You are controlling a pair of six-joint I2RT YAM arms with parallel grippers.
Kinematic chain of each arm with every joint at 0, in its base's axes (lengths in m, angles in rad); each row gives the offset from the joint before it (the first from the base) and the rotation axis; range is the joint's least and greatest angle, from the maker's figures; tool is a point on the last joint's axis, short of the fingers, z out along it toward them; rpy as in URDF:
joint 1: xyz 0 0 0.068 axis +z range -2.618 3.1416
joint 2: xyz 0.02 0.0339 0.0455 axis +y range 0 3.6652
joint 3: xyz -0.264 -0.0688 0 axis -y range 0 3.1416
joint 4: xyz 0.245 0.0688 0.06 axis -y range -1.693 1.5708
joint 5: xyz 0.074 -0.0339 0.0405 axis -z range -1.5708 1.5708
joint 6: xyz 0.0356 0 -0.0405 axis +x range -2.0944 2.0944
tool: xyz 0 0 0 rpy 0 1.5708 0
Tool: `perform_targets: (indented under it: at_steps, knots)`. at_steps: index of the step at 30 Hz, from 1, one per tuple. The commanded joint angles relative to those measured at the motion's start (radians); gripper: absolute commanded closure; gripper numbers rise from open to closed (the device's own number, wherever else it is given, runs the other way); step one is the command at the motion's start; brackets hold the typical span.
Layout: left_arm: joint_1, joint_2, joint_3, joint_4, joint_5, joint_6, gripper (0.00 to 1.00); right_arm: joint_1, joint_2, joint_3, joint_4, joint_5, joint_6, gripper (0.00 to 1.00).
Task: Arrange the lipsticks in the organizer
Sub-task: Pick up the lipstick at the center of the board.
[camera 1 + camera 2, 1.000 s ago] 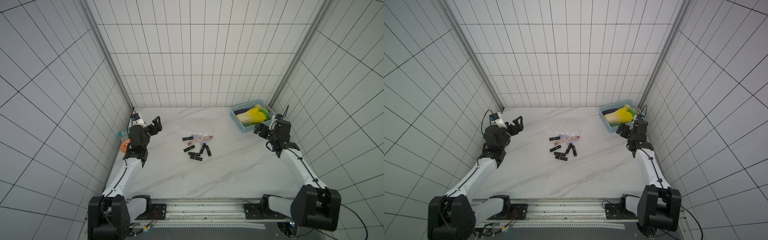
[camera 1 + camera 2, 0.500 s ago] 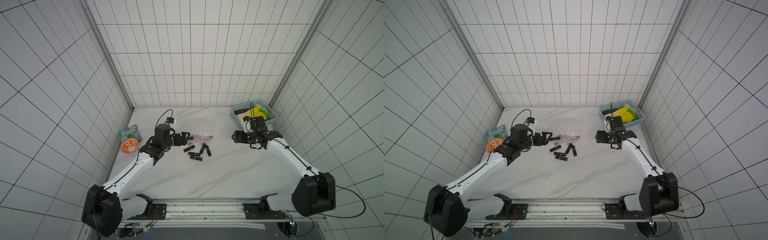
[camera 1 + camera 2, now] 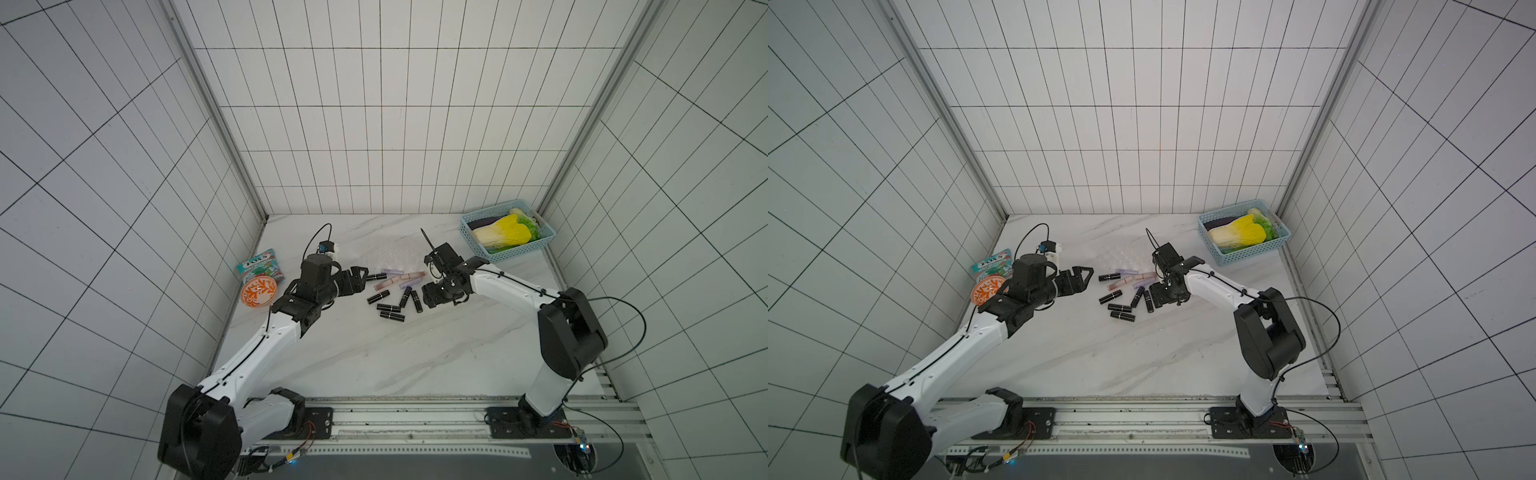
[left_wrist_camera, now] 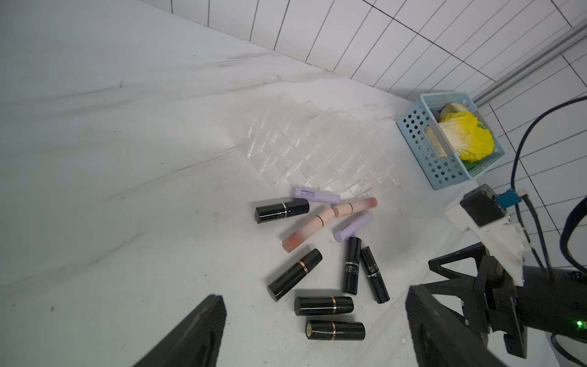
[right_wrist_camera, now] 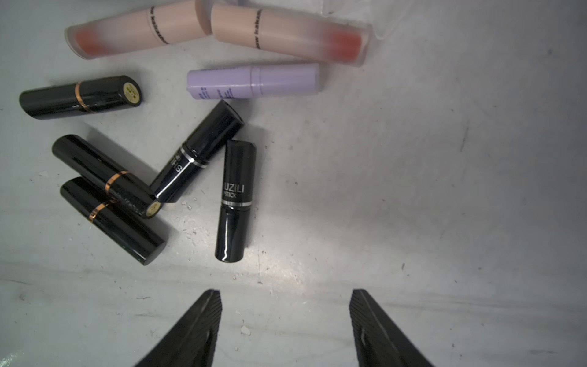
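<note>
Several lipsticks lie loose mid-table in both top views [image 3: 395, 293] [image 3: 1127, 293]: black tubes [image 4: 324, 305], two lilac ones [image 4: 316, 194] and two pink-clear ones [image 4: 308, 230]. Just behind them stands the clear stepped organizer [image 4: 317, 143] [image 3: 390, 257], with nothing showing in it. My left gripper [image 3: 359, 277] [image 4: 314, 295] is open at the pile's left edge and holds nothing. My right gripper [image 3: 428, 296] [image 5: 284, 291] hangs open and low over bare table at the pile's right edge. It is close to a black tube [image 5: 235, 200].
A light blue perforated basket [image 3: 515, 252] [image 4: 419, 139] with a toy cabbage stands at the back right corner. An orange patterned bowl [image 3: 258, 291] and a snack packet [image 3: 259, 264] lie by the left wall, behind my left arm.
Both arms have swung in from the table's sides to the lipstick pile. Both grippers' jaws have narrowed, the right more than the left.
</note>
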Motion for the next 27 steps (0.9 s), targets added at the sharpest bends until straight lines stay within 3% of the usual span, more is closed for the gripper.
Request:
perform_targets:
  at_steps: [1, 19, 27]
  knots:
    - [0.064, -0.052, -0.03, 0.002, 0.038, -0.041, 0.15, 0.028, 0.065, 0.07, -0.024, 0.031, -0.005, 0.35]
    - [0.096, -0.094, -0.08, 0.051, 0.093, -0.055, 0.15, 0.052, 0.309, 0.312, -0.143, 0.11, -0.034, 0.42]
    - [0.099, -0.11, -0.081, 0.046, 0.089, -0.052, 0.15, 0.05, 0.343, 0.341, -0.164, 0.119, -0.037, 0.45]
